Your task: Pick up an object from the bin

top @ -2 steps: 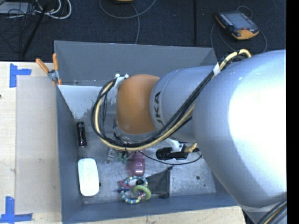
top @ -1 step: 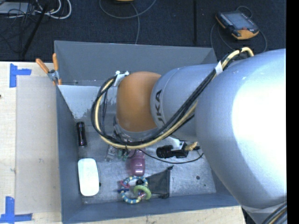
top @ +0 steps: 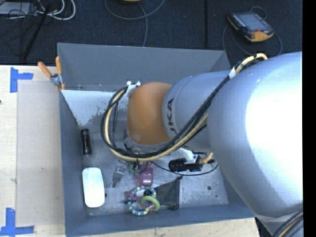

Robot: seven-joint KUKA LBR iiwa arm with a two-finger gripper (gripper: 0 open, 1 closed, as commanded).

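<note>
Dull grey on the metal bin (top: 138, 63), paler and speckled toward its left. Plain white on the rounded oblong bar (top: 94, 186); glossy black on the small cylinder (top: 86, 142). Green, yellow and blue stripes round the ring toy (top: 144, 205); pinkish purple on the small piece (top: 146, 177) just above it. Dark charcoal on the flat triangular piece (top: 171, 194). Burnt orange on the wrist cover (top: 148, 112), silver-grey on the arm (top: 256, 132), black beside yellow on the cables (top: 105, 125).

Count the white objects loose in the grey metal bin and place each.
1. The white rounded oblong block lies at the bin's lower left, below a small black cylinder. The arm may hide more.
</note>
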